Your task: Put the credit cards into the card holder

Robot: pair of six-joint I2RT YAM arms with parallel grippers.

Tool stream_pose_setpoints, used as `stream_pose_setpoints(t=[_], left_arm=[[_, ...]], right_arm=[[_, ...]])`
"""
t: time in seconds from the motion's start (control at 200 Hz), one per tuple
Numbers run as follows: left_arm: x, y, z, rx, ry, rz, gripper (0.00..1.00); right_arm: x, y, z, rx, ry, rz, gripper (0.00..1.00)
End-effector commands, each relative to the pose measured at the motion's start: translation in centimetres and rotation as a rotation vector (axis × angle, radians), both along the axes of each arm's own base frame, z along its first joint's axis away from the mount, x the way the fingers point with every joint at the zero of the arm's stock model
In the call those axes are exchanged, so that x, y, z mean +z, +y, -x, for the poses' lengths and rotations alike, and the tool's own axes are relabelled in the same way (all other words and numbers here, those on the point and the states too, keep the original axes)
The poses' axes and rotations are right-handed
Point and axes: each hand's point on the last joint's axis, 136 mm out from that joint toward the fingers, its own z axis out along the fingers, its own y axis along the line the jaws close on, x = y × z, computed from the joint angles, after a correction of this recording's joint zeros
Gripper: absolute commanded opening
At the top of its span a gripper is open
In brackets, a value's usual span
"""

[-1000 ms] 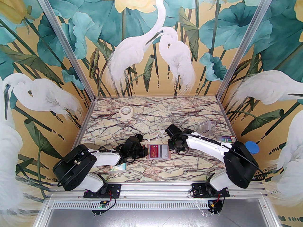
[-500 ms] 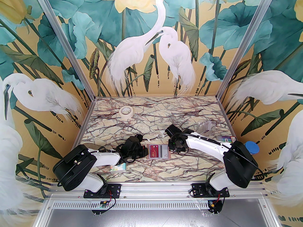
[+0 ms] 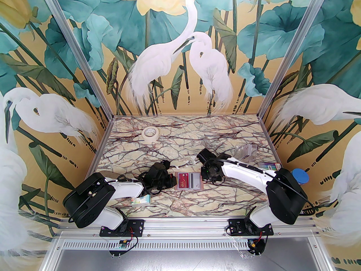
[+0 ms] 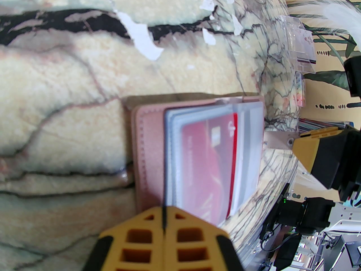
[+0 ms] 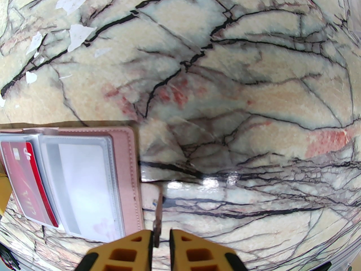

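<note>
The card holder point(image 3: 189, 181) lies open on the counter point(image 3: 180, 151), a red card point(image 4: 208, 162) and a pale card point(image 5: 81, 179) already sleeved, left hand point(image 4: 164, 212) pinched shut on a leaf, right hand point(image 5: 161, 236) barely parted around the snap tab point(image 5: 158, 207), so probably only closing remains.

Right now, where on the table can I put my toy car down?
Two bare patches: the far middle between the tape roll and the clear box, and the near strip from the card holder to the table edge. It's crowded mid-table, where the left gripper and right gripper flank it.
</note>
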Motion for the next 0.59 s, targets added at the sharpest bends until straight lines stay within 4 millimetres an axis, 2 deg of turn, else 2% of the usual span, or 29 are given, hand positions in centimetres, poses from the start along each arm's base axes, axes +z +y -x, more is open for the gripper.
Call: stream_pose_setpoints(t=[0.0,0.59], left_arm=[[-1.7,0.9,0.7,0.013,0.043,-0.053,0.0],[-1.7,0.8,0.7,0.011,0.043,-0.052,0.0]], right_arm=[[1.6,0.5,-0.6,0.016,-0.03,-0.024,0.18],[0.5,0.6,-0.3,0.024,0.001,-0.011,0.16]])
